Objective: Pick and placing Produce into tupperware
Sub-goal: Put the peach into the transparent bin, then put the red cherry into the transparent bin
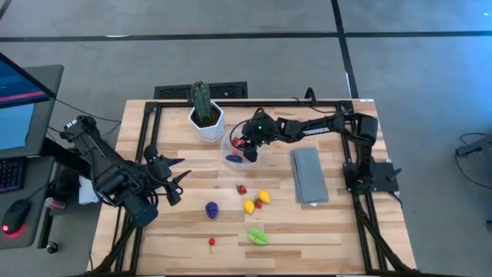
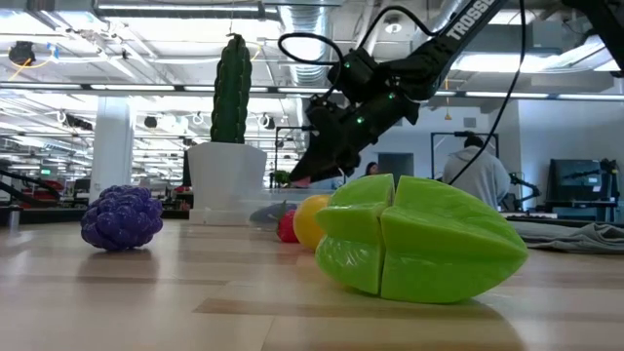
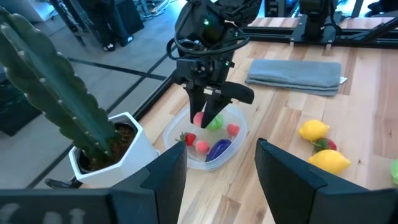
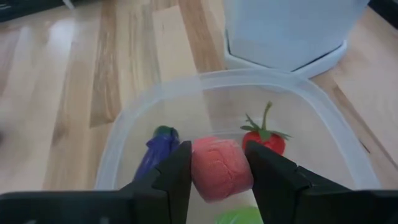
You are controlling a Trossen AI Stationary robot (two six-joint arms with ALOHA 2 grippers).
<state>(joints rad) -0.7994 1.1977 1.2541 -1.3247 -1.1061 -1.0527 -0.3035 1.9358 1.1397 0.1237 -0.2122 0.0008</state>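
The tupperware, a round clear tub, sits beside the white cactus pot. Inside it lie a purple piece, a red stemmed piece and a green piece. My right gripper hangs over the tub, shut on a pink piece. More produce lies on the table nearer me: yellow, purple, green and small red pieces. My left gripper waits open at the table's left, pointing at the tub. My right gripper pinches the round pink piece by its two sides between both fingers, coming from above and pointing down into the tub. The piece is held above the tub's rim, clear of the floor.
A tall green cactus in the white pot stands just left of the tub. A folded grey cloth lies to the tub's right. Black frame rails run along the table's edges. A person shows in the room behind.
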